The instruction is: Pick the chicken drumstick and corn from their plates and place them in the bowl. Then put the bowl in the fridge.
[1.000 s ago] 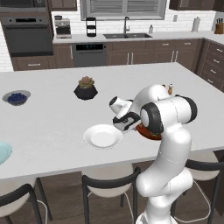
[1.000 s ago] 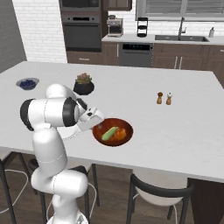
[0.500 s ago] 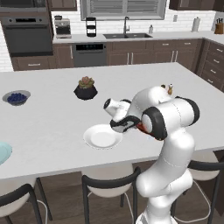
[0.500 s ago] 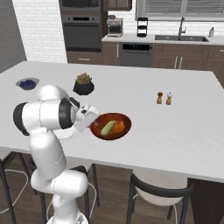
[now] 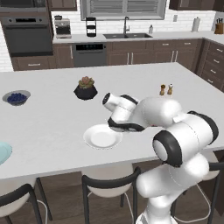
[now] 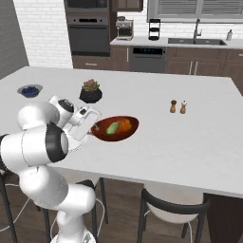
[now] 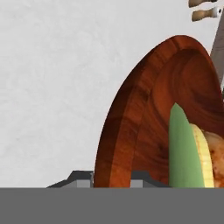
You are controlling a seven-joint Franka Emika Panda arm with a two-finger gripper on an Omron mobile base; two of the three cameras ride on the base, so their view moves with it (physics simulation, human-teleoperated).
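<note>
Clenched on the bowl's [image 6: 114, 129] rim at centre-left of the right base view, the pincer [image 6: 93, 127] lifts it; hand view shows corn [image 7: 186, 148] lengthwise, husk tip upward, beside the drumstick [image 7: 215, 153].

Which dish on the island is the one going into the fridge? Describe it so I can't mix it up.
On the white island, look at the near edge by the arm, right of the black plant pot. The bowl is wide, shallow and reddish-brown, with its rim between the fingers. Unlike the small grey blueberry bowl, it holds the corn and drumstick.
</note>
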